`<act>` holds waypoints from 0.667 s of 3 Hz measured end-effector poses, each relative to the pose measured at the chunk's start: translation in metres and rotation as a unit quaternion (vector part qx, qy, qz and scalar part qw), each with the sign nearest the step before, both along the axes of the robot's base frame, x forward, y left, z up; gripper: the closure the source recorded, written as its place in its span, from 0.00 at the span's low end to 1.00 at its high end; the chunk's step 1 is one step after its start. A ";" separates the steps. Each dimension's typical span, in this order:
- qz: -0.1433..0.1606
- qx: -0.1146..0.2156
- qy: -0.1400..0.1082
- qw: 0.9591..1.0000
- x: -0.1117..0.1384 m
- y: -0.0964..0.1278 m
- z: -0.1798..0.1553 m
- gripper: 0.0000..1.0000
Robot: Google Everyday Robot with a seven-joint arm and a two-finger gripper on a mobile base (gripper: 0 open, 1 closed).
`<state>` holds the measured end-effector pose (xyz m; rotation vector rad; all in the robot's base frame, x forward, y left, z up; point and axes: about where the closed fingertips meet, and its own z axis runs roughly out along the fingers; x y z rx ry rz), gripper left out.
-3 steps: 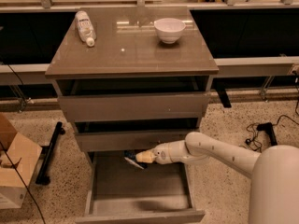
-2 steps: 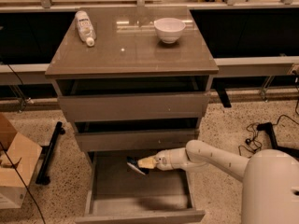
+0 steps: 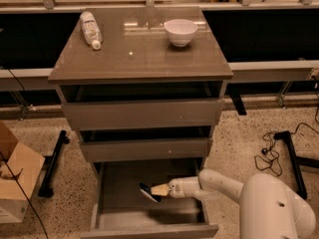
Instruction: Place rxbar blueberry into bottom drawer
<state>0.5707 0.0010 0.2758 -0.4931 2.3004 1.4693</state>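
Note:
The bottom drawer (image 3: 114, 218) is pulled open, a wide shallow grey-brown tray below two shut drawers. My gripper (image 3: 155, 190) reaches in from the right on a white arm and hangs low over the drawer's middle. Its pale fingers (image 3: 160, 188) are shut on the rxbar blueberry (image 3: 148, 192), a small dark flat bar that sticks out to the left of the fingertips, tilted, just above the drawer floor.
A white plastic bottle (image 3: 90, 29) lies on the cabinet top at the back left, a white bowl (image 3: 180, 31) at the back right. A cardboard box (image 3: 15, 178) stands on the floor at the left. Cables and a black stand (image 3: 286, 151) lie at the right.
My gripper has moved well down into the bottom drawer, still holding the bar. Nothing else has moved.

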 end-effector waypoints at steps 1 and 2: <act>-0.008 0.007 0.033 0.999 -0.022 -0.002 -0.057 1.00; -0.019 0.007 0.061 0.998 -0.031 -0.006 -0.105 1.00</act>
